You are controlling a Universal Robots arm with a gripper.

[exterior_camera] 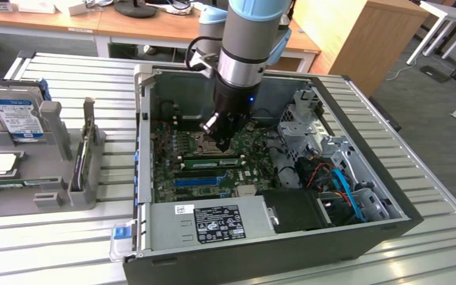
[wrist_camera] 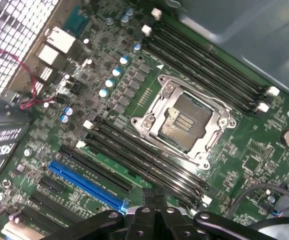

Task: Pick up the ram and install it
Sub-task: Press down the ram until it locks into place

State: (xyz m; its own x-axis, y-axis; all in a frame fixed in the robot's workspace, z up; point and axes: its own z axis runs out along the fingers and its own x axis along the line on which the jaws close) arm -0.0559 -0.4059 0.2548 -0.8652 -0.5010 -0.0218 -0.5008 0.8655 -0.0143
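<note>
Down inside the case, hovering the pinched-shut, empty gripper [exterior_camera: 221, 144] right over the ram [exterior_camera: 209, 160] sitting in its slot, probably light, stiff, fragile, so grabbing by long edges.

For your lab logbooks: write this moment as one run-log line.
claw: shut, just above ram | ram: on motherboard beside CPU socket | contact: unclear

A lab or workshop — wooden desks [exterior_camera: 133, 27], a slatted metal bench [exterior_camera: 426, 178], an opened computer case [exterior_camera: 355, 231].
</note>
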